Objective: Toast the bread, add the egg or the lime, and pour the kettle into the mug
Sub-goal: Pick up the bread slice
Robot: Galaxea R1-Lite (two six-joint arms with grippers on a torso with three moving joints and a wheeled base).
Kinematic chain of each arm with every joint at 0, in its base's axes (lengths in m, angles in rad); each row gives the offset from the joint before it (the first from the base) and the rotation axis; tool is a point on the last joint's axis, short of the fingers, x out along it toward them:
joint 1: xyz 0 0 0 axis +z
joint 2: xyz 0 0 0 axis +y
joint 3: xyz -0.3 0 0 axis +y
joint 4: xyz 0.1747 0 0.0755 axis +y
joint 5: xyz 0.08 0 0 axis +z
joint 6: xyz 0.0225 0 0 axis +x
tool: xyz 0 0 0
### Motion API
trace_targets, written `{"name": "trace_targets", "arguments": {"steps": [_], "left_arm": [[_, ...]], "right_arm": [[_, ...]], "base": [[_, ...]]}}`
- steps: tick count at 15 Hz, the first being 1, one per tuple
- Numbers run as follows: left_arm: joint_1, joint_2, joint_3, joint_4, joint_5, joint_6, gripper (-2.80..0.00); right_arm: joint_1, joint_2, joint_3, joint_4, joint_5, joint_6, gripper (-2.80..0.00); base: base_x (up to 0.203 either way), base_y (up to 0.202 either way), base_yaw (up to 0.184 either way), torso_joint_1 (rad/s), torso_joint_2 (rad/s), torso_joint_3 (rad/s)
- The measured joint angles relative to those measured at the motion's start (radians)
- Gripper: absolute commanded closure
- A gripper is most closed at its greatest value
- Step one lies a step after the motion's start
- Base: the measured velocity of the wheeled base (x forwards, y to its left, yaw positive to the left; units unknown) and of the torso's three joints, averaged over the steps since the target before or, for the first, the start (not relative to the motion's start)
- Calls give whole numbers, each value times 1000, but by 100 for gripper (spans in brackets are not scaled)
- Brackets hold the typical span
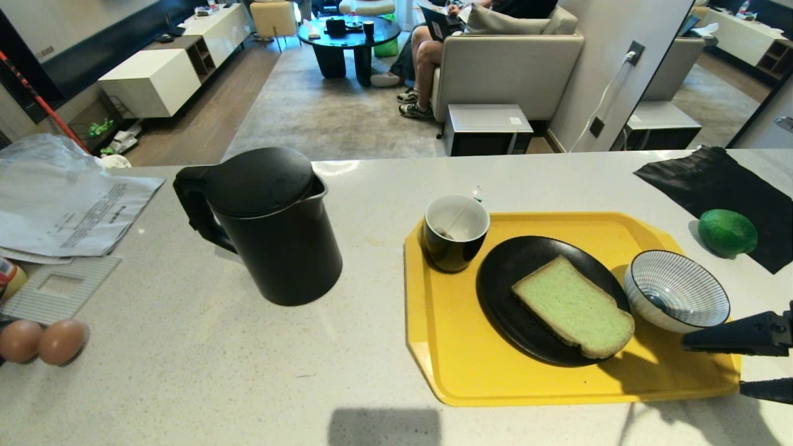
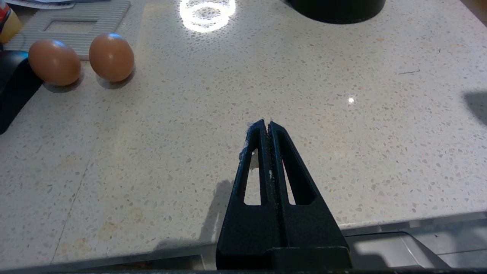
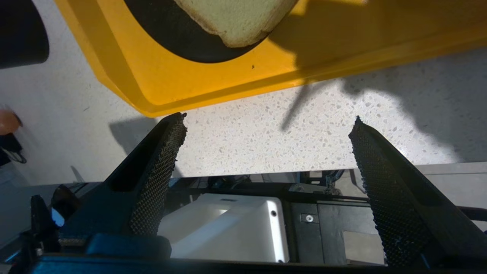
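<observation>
Pale green bread slice (image 1: 575, 308) on round black plate (image 1: 505, 291), yellow plastic tray (image 1: 446, 347). Right gripper (image 1: 743, 365) (fingers spread wide, empty) at tray's near right corner. Left gripper (image 2: 266, 125) pressed together over bare speckled counter (image 1: 217, 371). Tall black kettle (image 1: 266, 223) apart, left of tray.

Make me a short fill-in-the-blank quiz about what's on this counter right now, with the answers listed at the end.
1. The bread lies on a black ____ on the yellow tray.
2. The lime sits on a black sheet, off the tray, behind the striped ____.
3. The mug stands on the tray, to the right of the black ____.
4. The right gripper hangs by the tray's right near corner with its fingers ____.

Missing words: plate; bowl; kettle; open
</observation>
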Motion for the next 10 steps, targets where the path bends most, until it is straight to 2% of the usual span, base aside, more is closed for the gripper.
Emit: {"name": "trace_targets", "arguments": {"steps": [3, 7, 10], "left_arm": [[0, 0, 0, 0, 0, 0, 0], [0, 0, 0, 0, 0, 0, 0], [0, 0, 0, 0, 0, 0, 0]], "right_arm": [[13, 55, -21, 1, -85, -8, -280], [98, 108, -24, 6, -247, 3, -280], [117, 151, -62, 9, -272, 8, -280]], "base": [[0, 0, 0, 0, 0, 0], [0, 0, 0, 0, 0, 0], [0, 0, 0, 0, 0, 0]]}}
